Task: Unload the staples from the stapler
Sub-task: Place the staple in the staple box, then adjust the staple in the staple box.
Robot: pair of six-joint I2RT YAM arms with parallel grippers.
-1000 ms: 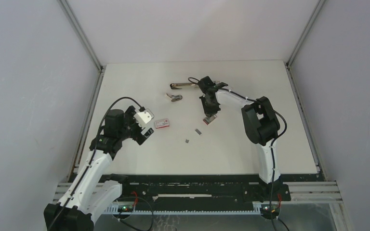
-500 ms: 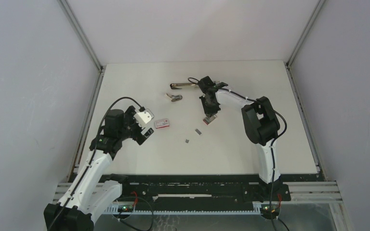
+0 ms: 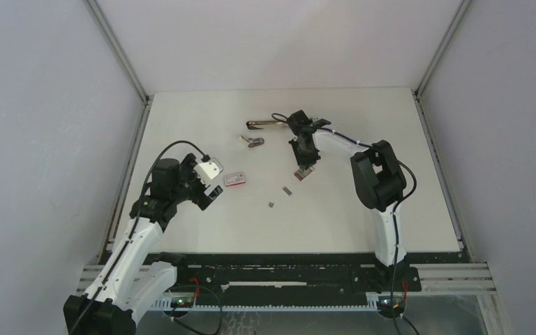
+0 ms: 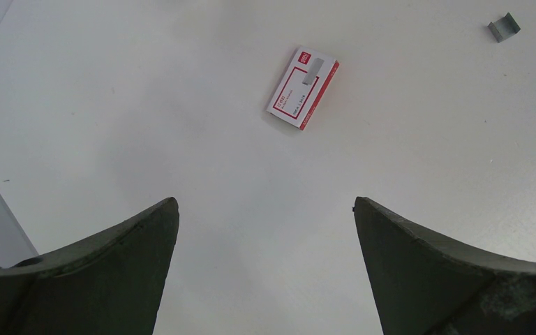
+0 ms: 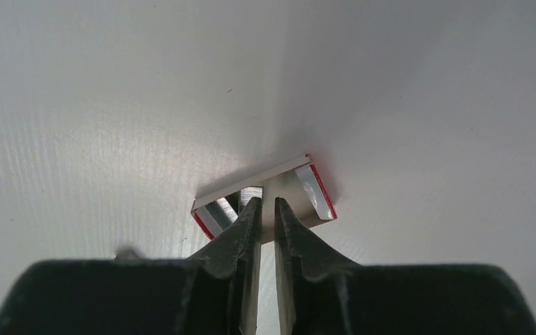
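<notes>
The right gripper (image 5: 266, 204) has not moved; its jaws are nearly closed at the small open box. The left gripper (image 4: 265, 202) hangs fully open, near-left. The staples (image 3: 287, 190) lie loose on the table (image 3: 202, 125), to the right of it.

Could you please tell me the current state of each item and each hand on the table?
left hand: open, empty, above the table.
right hand: nearly closed, tips at the red-edged open box; grip unclear.
red-edged open box: lying on the table under the right hand.
staples: two short strips lying loose.
red-and-white box: closed, lying flat, untouched.
grey metal piece: lying loose; too small to tell more.
</notes>
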